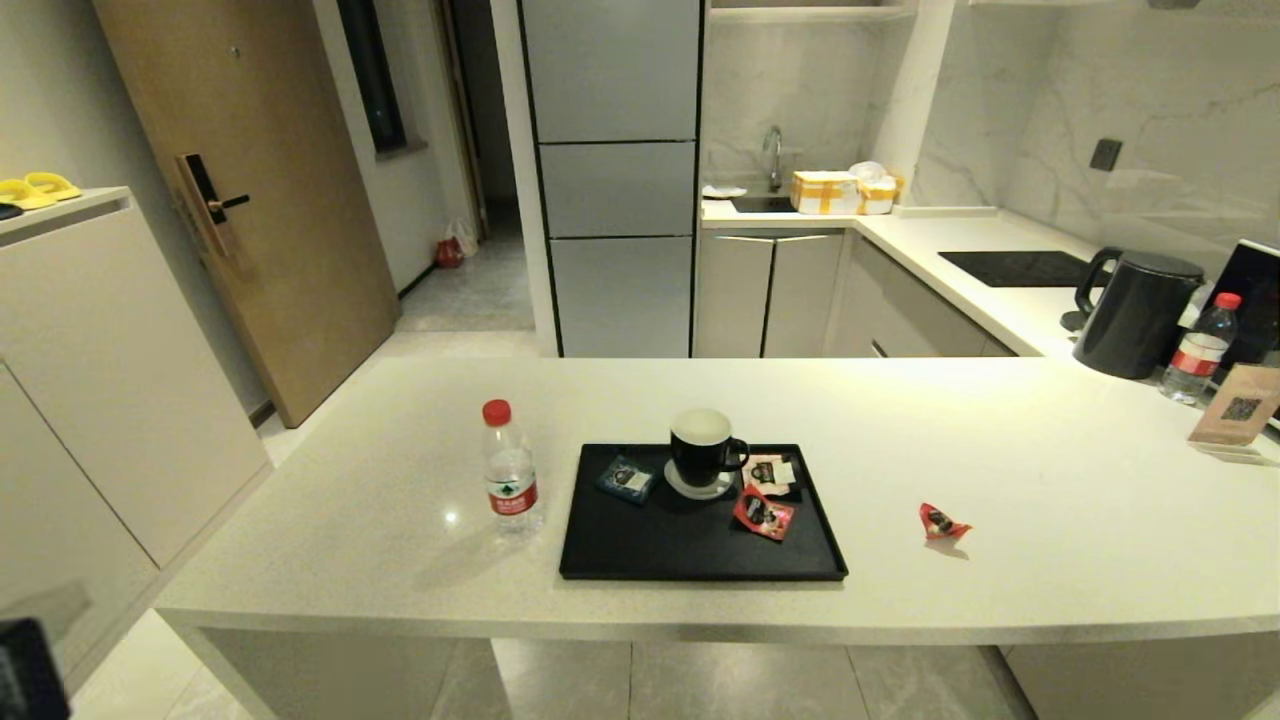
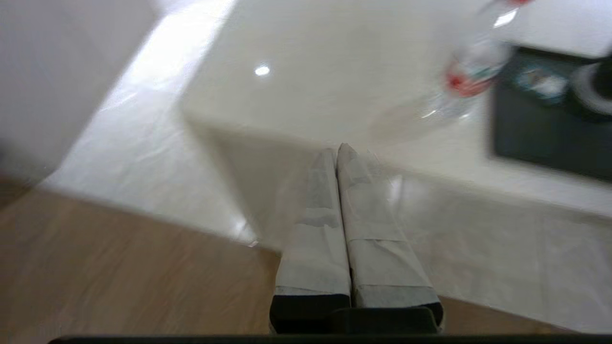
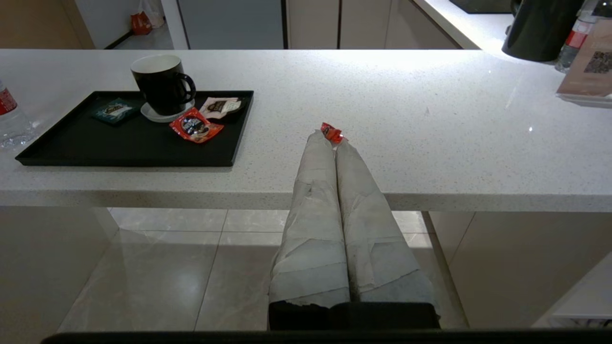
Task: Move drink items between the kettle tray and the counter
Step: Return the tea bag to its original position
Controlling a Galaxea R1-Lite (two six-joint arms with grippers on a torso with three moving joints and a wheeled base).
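A clear water bottle with a red cap and label stands on the pale counter, just left of the black tray. One red sachet lies on the tray beside the black mug. A second red sachet lies on the counter to the tray's right. My left gripper is shut and empty, hanging in front of the counter's edge and apart from the bottle. In front of the counter, above the level of its top, my right gripper is shut and empty, short of the counter sachet.
The tray also holds a dark teal packet and a pale packet. At the far right stand a black kettle, another bottle and a card sign. Tiled floor lies under the counter's overhang.
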